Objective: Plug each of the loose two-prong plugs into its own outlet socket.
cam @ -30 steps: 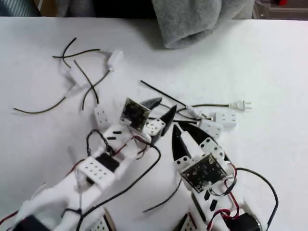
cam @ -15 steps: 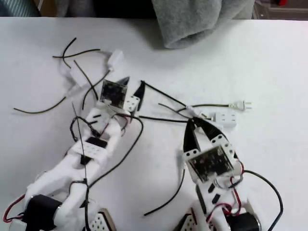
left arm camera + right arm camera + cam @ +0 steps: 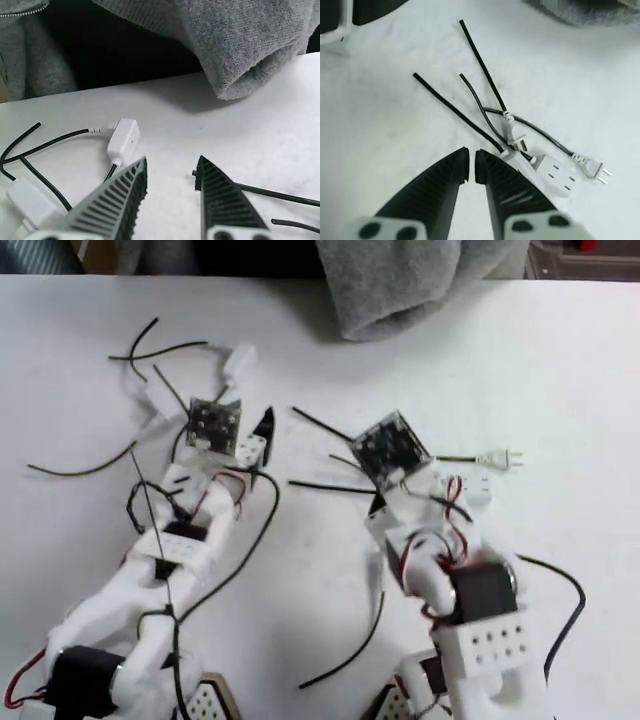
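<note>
My left gripper (image 3: 250, 422) (image 3: 170, 167) stands open with nothing between its fingers, just short of a white plug (image 3: 123, 140) (image 3: 240, 362) on a black cord. A second white plug piece (image 3: 30, 202) (image 3: 160, 400) lies beside it. The right arm (image 3: 440, 540) leans over the middle of the table. My right gripper (image 3: 471, 164) hangs above the table, shut and holding nothing. Beyond it lie a white outlet socket (image 3: 554, 175) (image 3: 472, 487), a two-prong plug (image 3: 592, 169) (image 3: 497, 457) and another small plug (image 3: 511, 131).
A grey cloth (image 3: 400, 290) hangs over the table's far edge. Loose black cords (image 3: 325, 428) run between the two arms, and more cord pieces (image 3: 80, 468) lie at the far left. Bare white tabletop (image 3: 560, 380) spreads to the right.
The left arm swung left and away, toward the white plugs. The right arm leaned forward over the outlet, and its gripper went from open to shut.
</note>
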Robot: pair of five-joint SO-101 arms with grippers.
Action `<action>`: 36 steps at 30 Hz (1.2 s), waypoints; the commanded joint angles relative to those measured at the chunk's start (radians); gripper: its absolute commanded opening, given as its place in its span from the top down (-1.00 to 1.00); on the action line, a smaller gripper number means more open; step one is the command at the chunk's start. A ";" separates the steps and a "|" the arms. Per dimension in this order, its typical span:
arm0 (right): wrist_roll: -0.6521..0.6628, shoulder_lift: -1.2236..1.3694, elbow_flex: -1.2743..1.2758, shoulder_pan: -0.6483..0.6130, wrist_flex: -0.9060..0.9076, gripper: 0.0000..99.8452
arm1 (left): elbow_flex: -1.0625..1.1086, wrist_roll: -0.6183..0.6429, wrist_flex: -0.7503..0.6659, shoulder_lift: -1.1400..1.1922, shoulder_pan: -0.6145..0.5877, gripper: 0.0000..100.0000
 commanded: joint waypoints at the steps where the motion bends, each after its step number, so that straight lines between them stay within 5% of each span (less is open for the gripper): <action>1: 0.002 0.093 -0.103 -0.001 0.087 0.78 | -0.043 -0.003 0.003 0.001 -0.010 0.67; 10: -0.046 0.127 -0.170 -0.142 0.343 0.57 | -0.043 -0.005 0.003 0.001 -0.074 0.66; 19: -0.112 0.352 -0.146 -0.147 0.367 0.46 | -0.040 -0.005 0.005 0.001 -0.076 0.66; 36: -0.218 0.799 -0.058 -0.142 0.028 0.46 | -0.041 -0.005 0.005 0.001 -0.076 0.66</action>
